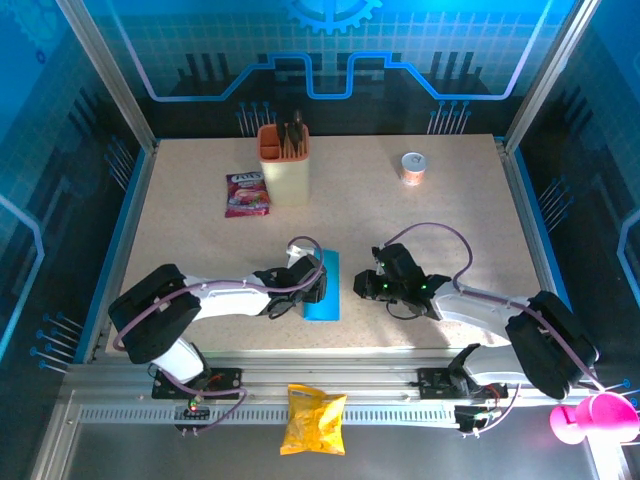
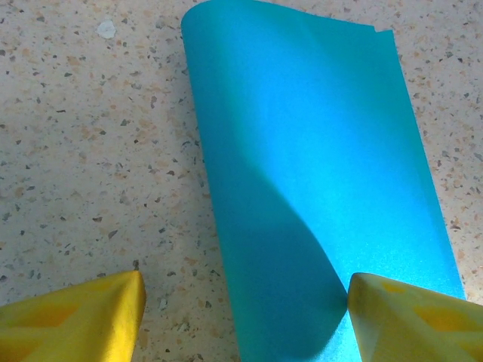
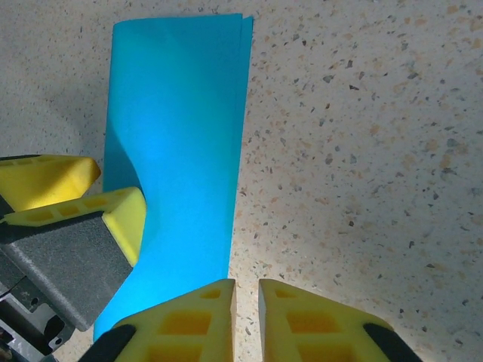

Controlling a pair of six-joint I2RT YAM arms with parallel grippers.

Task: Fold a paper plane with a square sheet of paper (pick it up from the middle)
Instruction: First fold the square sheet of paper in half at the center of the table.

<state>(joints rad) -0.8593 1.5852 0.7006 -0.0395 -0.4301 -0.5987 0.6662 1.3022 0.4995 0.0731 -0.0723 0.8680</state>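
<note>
The cyan-blue paper sheet (image 1: 324,286) lies on the speckled table (image 1: 440,230), doubled over lengthwise into a narrow strip. In the left wrist view the paper (image 2: 302,151) bulges up at its rounded left fold. My left gripper (image 2: 245,317) is open and low over the paper's near part. One yellow finger (image 2: 411,317) rests on the paper and the other is over bare table. My right gripper (image 3: 245,302) is shut with nothing in it, its tips at the right edge of the paper (image 3: 181,113). From above, the left gripper (image 1: 312,285) and the right gripper (image 1: 362,285) flank the strip.
An orange-cream holder (image 1: 284,165) and a pink-purple snack packet (image 1: 246,194) stand at the back left. A small round tin (image 1: 413,167) sits at the back right. A yellow crisp bag (image 1: 313,418) lies on the front rail. A pink object (image 1: 590,418) is at the bottom right.
</note>
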